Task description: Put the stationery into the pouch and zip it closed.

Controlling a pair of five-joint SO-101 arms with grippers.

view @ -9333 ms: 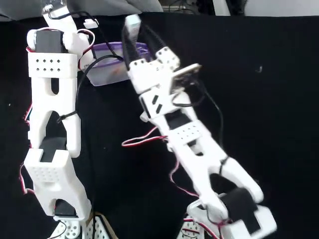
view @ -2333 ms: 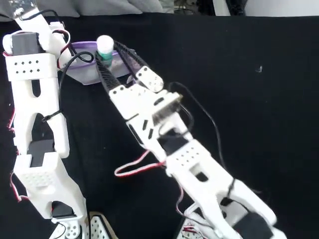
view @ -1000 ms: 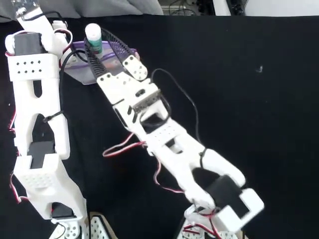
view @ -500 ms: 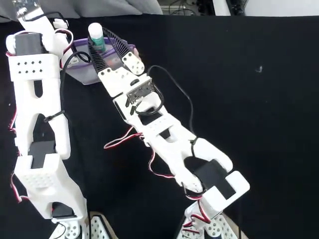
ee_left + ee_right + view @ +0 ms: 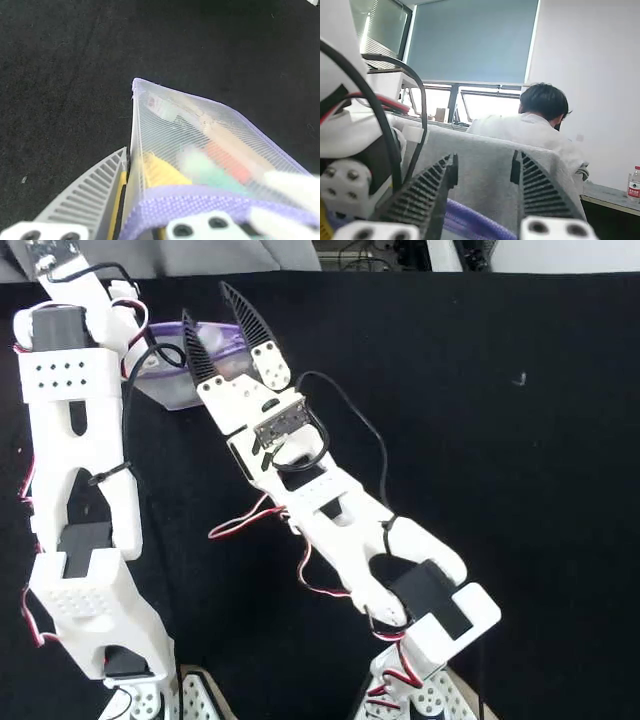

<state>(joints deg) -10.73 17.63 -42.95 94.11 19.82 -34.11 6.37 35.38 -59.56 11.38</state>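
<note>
Right gripper (image 5: 206, 300) hangs released and empty over the translucent purple-trimmed mesh pouch (image 5: 178, 390) at the far side of the black desk (image 5: 480, 440). Left gripper (image 5: 127, 190) seemingly pinches its wall. Coloured stationery (image 5: 220, 150) is inside; zipping remains.

White arms (image 5: 345, 515), blk ribbed fingers (image 5: 245, 318), red/blk cables (image 5: 232, 531)

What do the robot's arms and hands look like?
The left arm and right arm are chunky white plastic with rows of little holes and black motors. Red and black cables loop beside them. The right hand has two pointy, ribbed black fingers.
</note>
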